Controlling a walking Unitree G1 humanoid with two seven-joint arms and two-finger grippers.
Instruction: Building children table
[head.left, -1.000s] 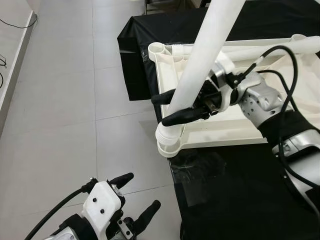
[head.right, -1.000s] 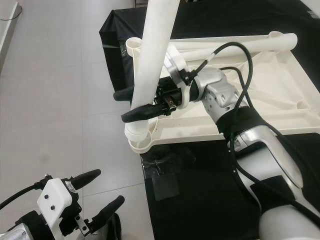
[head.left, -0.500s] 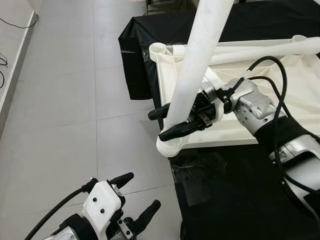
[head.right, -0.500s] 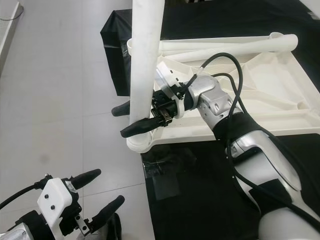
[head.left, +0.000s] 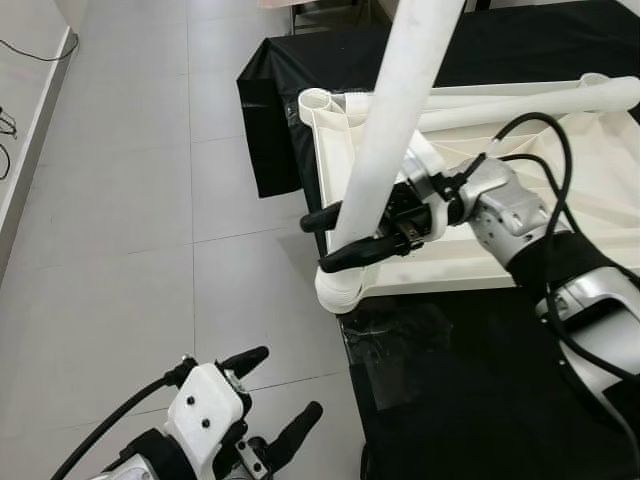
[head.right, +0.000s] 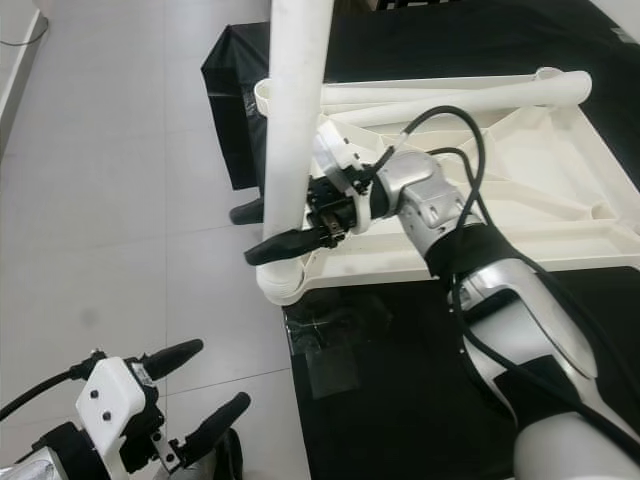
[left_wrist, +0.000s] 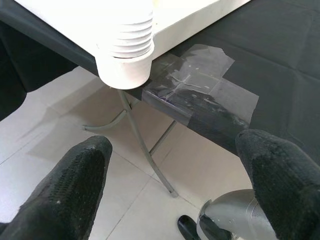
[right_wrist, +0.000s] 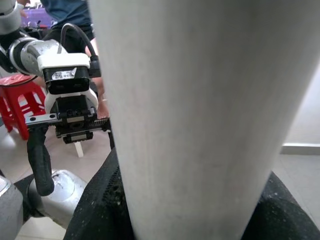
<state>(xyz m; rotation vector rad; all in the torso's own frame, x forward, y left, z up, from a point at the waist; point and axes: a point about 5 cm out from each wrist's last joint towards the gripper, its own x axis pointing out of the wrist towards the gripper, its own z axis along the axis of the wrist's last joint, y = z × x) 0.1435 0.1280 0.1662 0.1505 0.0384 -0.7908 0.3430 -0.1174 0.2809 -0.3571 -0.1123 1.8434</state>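
1. The table leg (head.left: 400, 120) looks like smooth, matt white plastic.
2. The upturned tabletop (head.left: 560, 190) is the same white plastic, smooth at its corner socket (left_wrist: 125, 45).
3. The cloth (head.left: 480, 400) is matt black fabric, patched with glossy clear tape (left_wrist: 200, 85).
4. The left gripper (left_wrist: 172, 195) has finely textured black fingers (left_wrist: 75, 185).
5. The floor (head.left: 120, 200) is smooth, pale tile.

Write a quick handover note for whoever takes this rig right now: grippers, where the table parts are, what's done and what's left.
Right gripper: shut on the white table leg, low on it, just above the corner socket.
Left gripper: open, idle, over the floor beside the table.
Tabletop: upside down on the black-draped table, with another leg lying across it.
Done: the held leg stands nearly upright with its lower end at the near-left corner socket.
Left: whether it is fully seated cannot be told; check it, then fit the other legs.
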